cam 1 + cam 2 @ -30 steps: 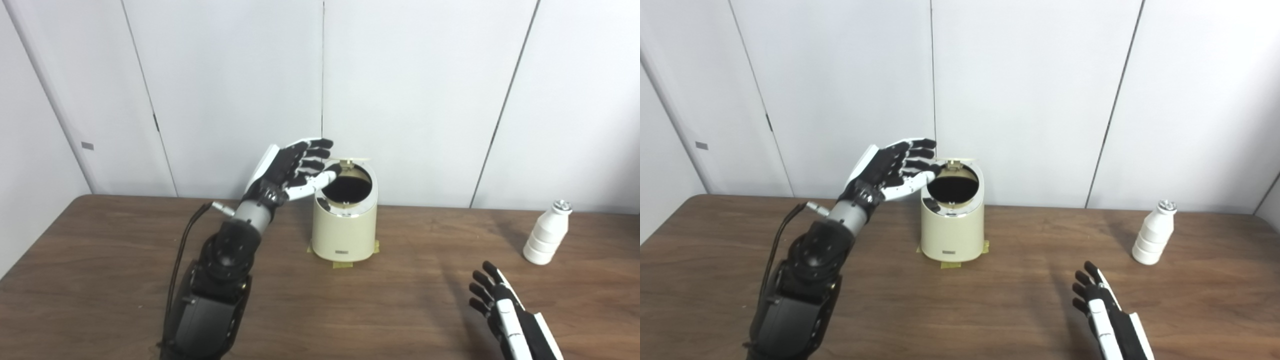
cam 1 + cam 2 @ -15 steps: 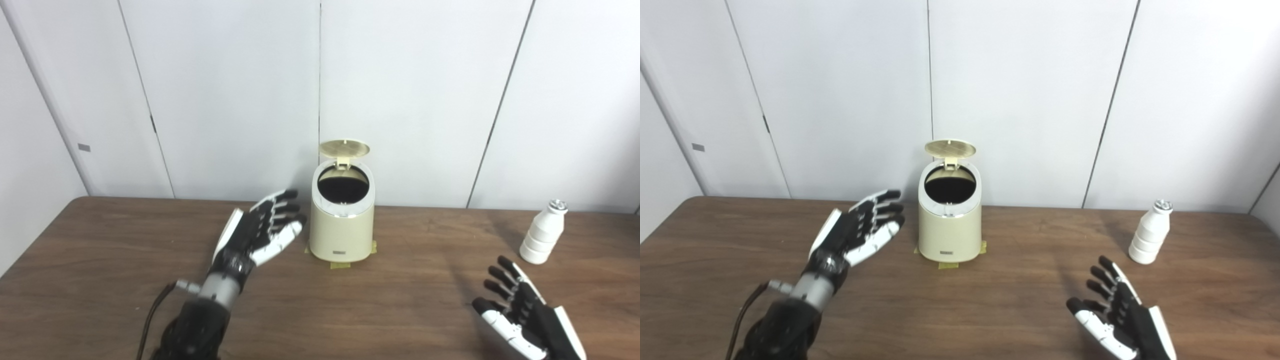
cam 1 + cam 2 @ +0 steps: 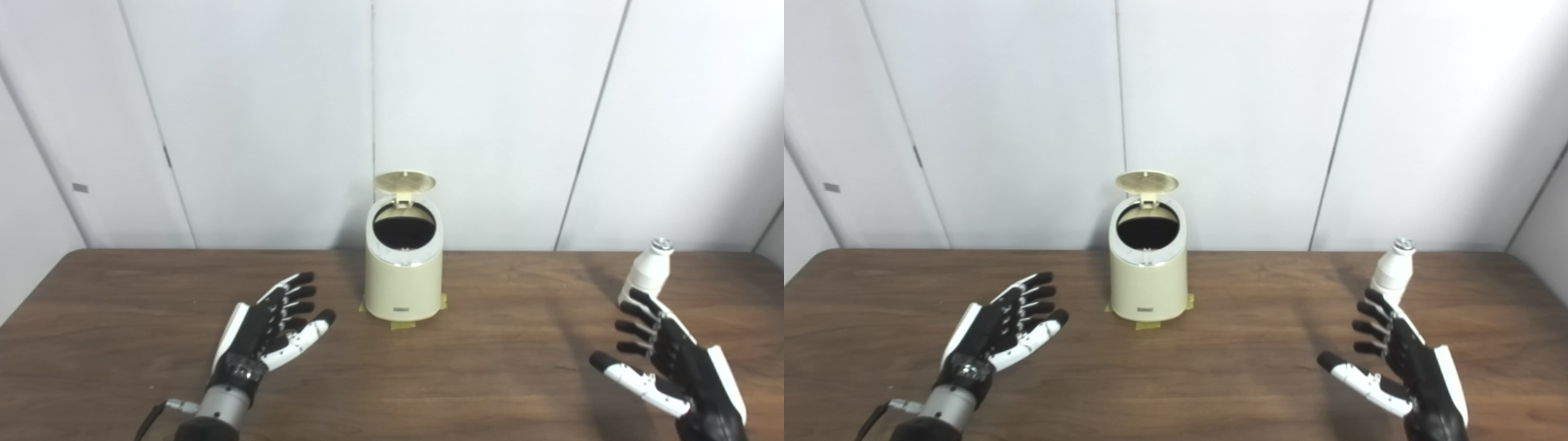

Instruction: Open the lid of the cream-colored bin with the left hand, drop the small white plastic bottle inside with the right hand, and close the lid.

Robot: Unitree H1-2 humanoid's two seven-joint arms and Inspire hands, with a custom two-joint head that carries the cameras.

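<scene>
Bottle (image 3: pixel 649 269) upright near table's (image 3: pixel 490 367) right edge; right hand (image 3: pixel 670 364) spread, empty, just before it. Left hand (image 3: pixel 269 327) spread. Bin (image 3: pixel 403 282) lid (image 3: pixel 404 180) up. Risk: fingertips topple bottle, it rolls off.

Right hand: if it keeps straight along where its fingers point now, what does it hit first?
Most likely the bottle. The open right hand points up and away, its fingertips overlapping the bottle's base in both views. How much gap remains in depth is unclear.
</scene>
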